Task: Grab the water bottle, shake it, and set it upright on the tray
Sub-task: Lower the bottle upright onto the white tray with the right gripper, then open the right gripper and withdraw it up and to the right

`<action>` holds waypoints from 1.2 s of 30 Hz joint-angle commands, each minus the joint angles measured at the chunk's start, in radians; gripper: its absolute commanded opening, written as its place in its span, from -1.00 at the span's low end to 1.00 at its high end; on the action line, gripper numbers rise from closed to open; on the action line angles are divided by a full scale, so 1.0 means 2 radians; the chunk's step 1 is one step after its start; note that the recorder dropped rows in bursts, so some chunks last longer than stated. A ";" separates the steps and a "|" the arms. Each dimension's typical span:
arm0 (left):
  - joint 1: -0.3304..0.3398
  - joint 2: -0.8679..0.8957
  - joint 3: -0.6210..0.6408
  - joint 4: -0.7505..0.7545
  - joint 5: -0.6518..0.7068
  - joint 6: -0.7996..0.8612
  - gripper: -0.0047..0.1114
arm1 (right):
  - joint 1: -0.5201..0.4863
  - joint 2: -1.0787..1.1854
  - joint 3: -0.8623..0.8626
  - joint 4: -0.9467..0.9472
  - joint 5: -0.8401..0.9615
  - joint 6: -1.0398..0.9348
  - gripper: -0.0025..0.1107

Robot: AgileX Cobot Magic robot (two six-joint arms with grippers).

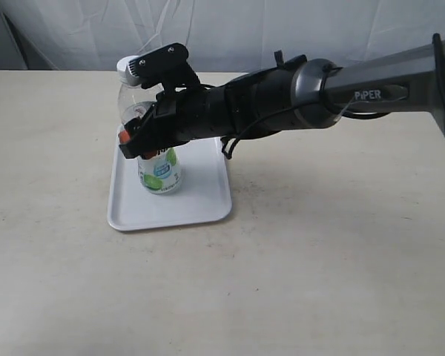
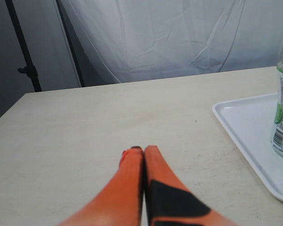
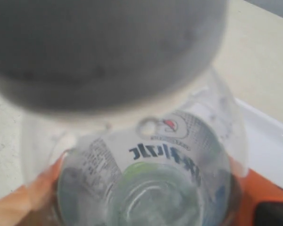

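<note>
Water bottle [image 1: 160, 172] near upright on tray [image 1: 200, 200], cap up, leaning left; right gripper [image 1: 135, 144] clamps it; left gripper [image 2: 144, 153] closed, empty.

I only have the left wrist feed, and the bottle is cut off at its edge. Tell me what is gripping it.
Observer: The right gripper is closed around the middle of the water bottle.
Operator: Give me its posture.
Observer: In the exterior view it is tilted, with the white cap leaning to the left of the base.
Operator: Report where it is over the tray.
Observer: Its base is over the middle of the tray, away from the rim. I cannot tell if it touches.
</note>
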 commanded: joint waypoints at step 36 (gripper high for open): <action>0.000 -0.003 0.001 0.000 -0.005 -0.001 -0.91 | 0.000 -0.083 -0.002 0.002 -0.018 0.005 0.46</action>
